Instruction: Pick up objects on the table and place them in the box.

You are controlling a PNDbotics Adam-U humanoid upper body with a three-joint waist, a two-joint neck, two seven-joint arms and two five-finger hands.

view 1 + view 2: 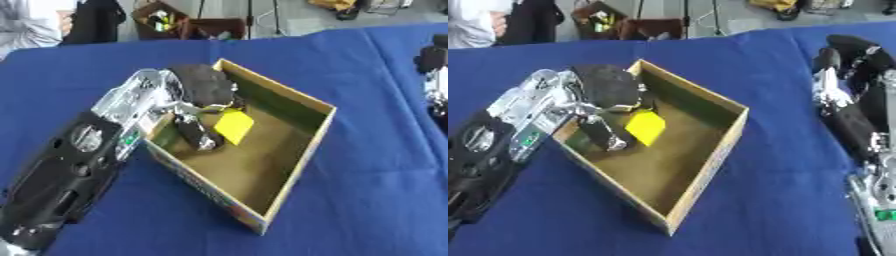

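An open cardboard box (319, 131) with a brown floor stands on the blue table (376, 165), turned corner-on to me. My left hand (203, 84) reaches in from the lower left over the box's left corner. Its fingers (194, 131) curl down inside the box. They pinch a flat yellow object (234, 125), which hangs tilted just above the box floor. My right hand (846, 65) hovers at the table's right edge with its fingers relaxed and pointing up, holding nothing. No other loose object shows on the cloth.
The blue cloth (780, 165) covers the whole table. Beyond the far edge stand a brown crate (162, 20) of small items and dark stands on the floor. A person in white (26, 22) is at the far left corner.
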